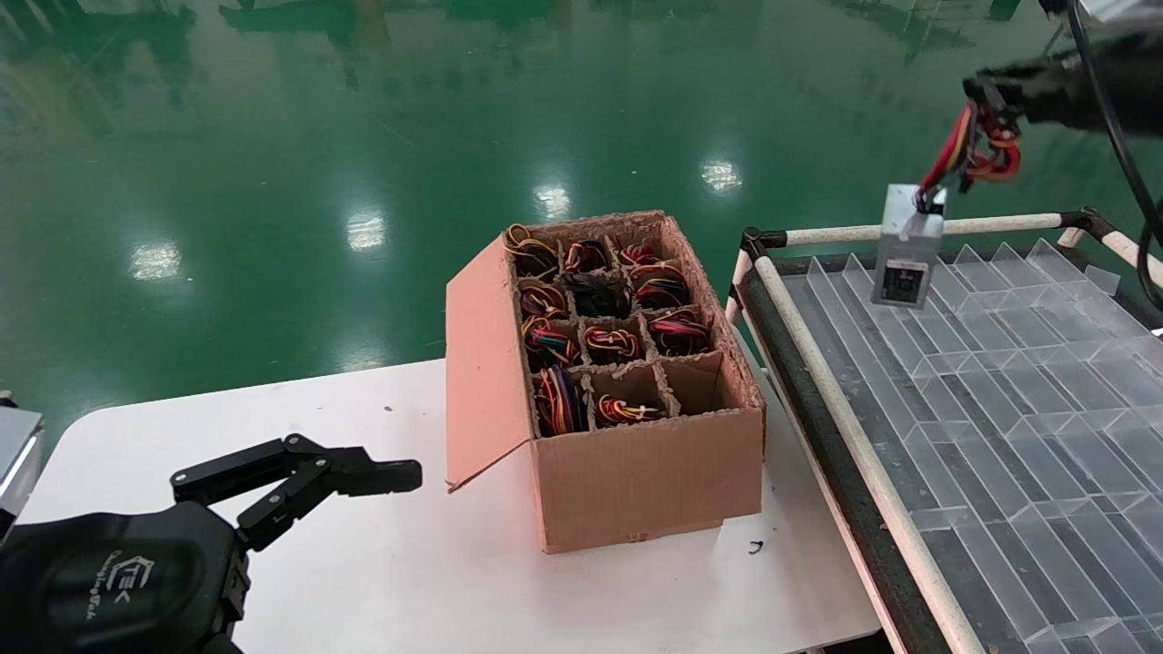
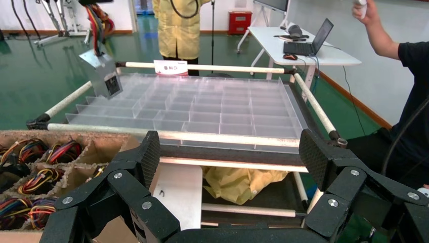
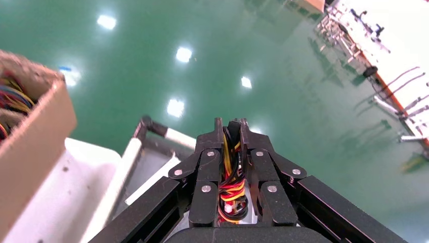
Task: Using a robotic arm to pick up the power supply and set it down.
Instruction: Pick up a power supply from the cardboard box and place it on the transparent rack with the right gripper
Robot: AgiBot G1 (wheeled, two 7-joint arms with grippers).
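Note:
The power supply (image 1: 907, 245), a small grey metal box with a black socket face, hangs by its red, yellow and black wires (image 1: 972, 150) over the far edge of the clear compartment tray (image 1: 999, 391). My right gripper (image 1: 989, 91) is at the top right, shut on that wire bundle (image 3: 230, 174); its fingers (image 3: 210, 167) press the wires from both sides. The left wrist view shows the box (image 2: 103, 75) dangling above the tray's far corner. My left gripper (image 1: 382, 472) is parked low over the white table (image 1: 363, 563), open with nothing between its pads (image 2: 151, 154).
An open cardboard box (image 1: 636, 481) with a divider grid holds several coloured wire coils (image 1: 613, 343); one near cell is bare. The tray sits in a white-railed rack (image 1: 845, 436) right of the table. One person stands beyond the rack; another sits beside it.

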